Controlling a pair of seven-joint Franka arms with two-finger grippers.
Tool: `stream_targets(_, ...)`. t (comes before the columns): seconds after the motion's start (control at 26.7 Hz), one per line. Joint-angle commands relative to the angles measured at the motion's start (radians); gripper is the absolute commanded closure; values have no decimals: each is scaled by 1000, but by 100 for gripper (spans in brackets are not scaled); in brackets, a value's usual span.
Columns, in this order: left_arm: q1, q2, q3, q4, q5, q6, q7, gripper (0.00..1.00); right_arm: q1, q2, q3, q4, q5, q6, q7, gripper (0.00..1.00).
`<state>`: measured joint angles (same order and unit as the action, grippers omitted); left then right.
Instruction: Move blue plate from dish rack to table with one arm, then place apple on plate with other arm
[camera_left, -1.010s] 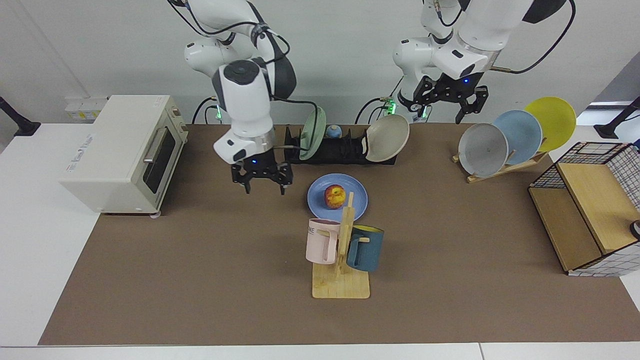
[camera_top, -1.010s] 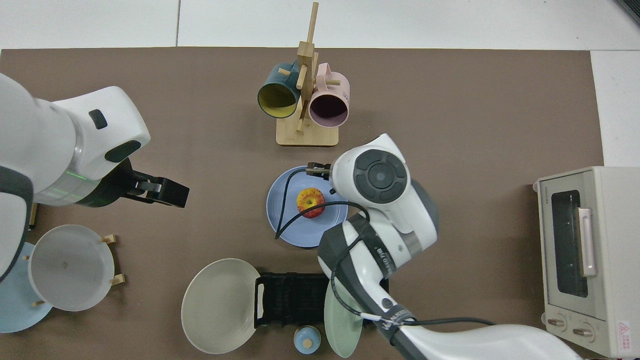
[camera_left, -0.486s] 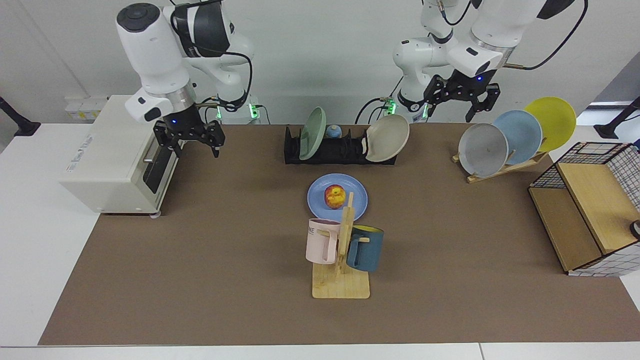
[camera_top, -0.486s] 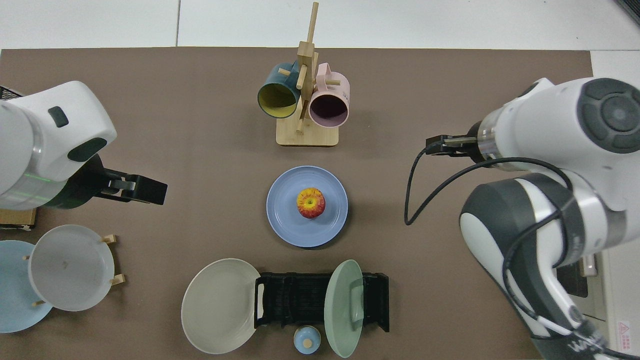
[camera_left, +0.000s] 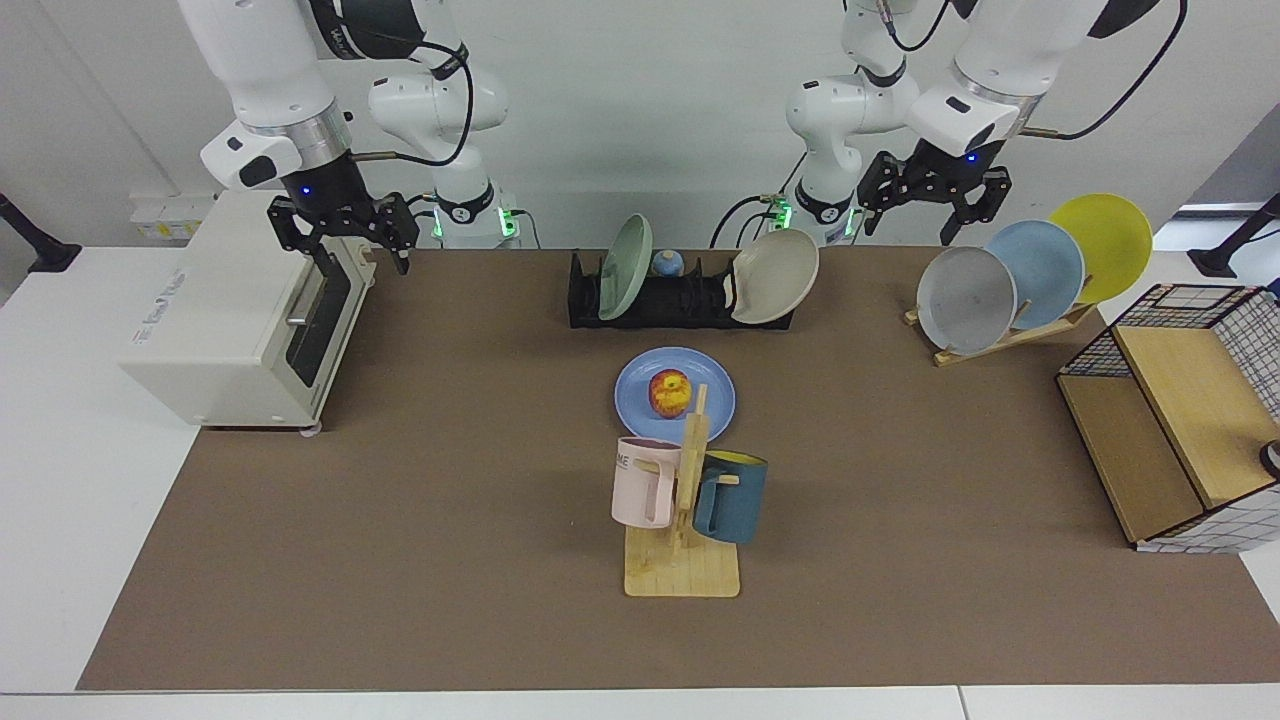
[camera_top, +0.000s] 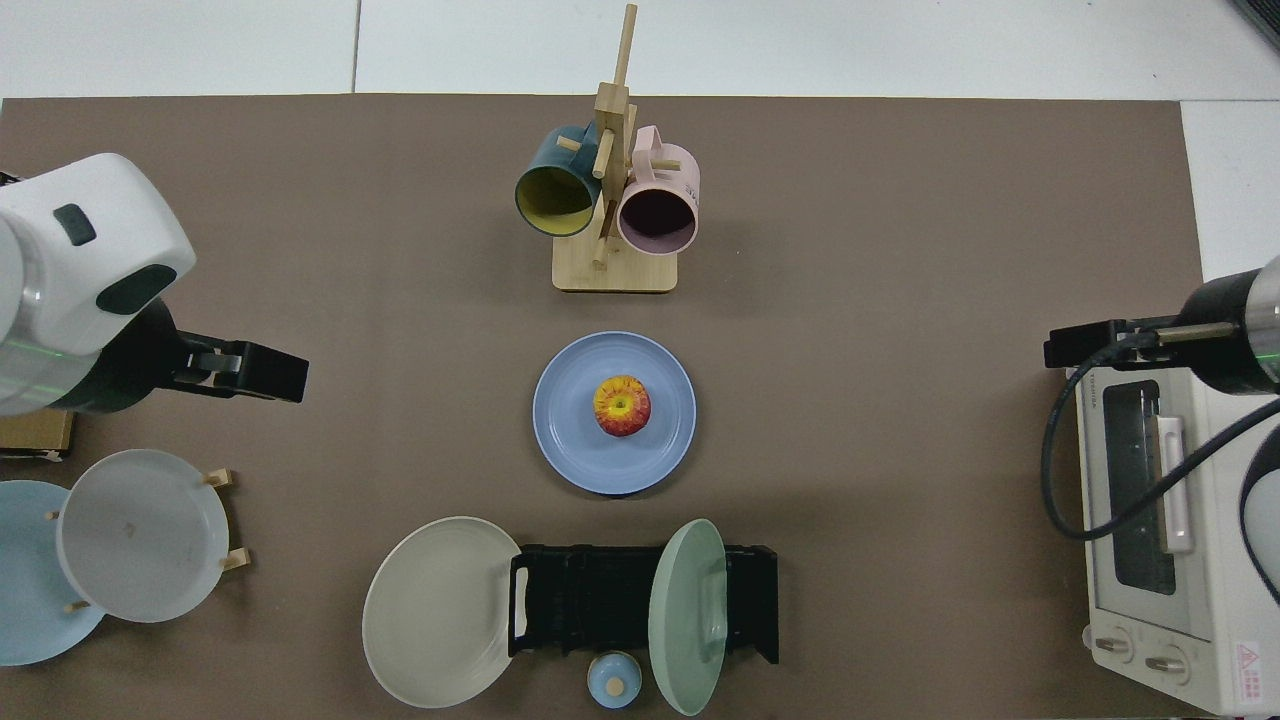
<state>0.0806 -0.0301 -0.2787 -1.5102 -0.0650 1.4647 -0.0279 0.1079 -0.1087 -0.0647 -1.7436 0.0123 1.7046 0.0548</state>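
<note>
Facing view, left to right. A white toaster oven (camera_left: 245, 305) stands at the edge of the brown mat on the table (camera_left: 400, 560). The right gripper (camera_left: 345, 245) hangs above the oven's top front corner, fingers spread, holding nothing. Further along, at the far side of the mat, the dish rack (camera_left: 680, 298) carries a pale green plate (camera_left: 625, 267) upright in its slots and a beige plate (camera_left: 775, 276) leaning at its other end; a small blue lidded jar (camera_left: 668, 263) sits behind it.

In front of the rack, the blue plate (camera_left: 675, 395) lies flat on the mat. The apple (camera_left: 670, 392) rests upright at the plate's centre. Nearer the camera, a wooden mug stand (camera_left: 683, 540) holds a pink mug (camera_left: 645, 482) and a teal mug (camera_left: 730, 497).

The left gripper (camera_left: 935, 200) hangs in the air in front of a slanted wooden plate rack (camera_left: 1010, 335), fingers spread, empty. That rack holds a grey plate (camera_left: 965, 298), a sky-blue plate (camera_left: 1037, 260) and a yellow plate (camera_left: 1100, 245). A wire-and-wood basket (camera_left: 1180, 420) occupies the far end.
</note>
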Motion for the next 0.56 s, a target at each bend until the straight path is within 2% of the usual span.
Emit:
stream_targets(0.0,16,-8,-8,8,17,-18,-7,0,-36,-5,16,3,17,-8,-26,0)
stream_targets(0.52,16,-8,-8,8,17,-18,-7,0,-37,-11,14,1,5,-20,-24,0)
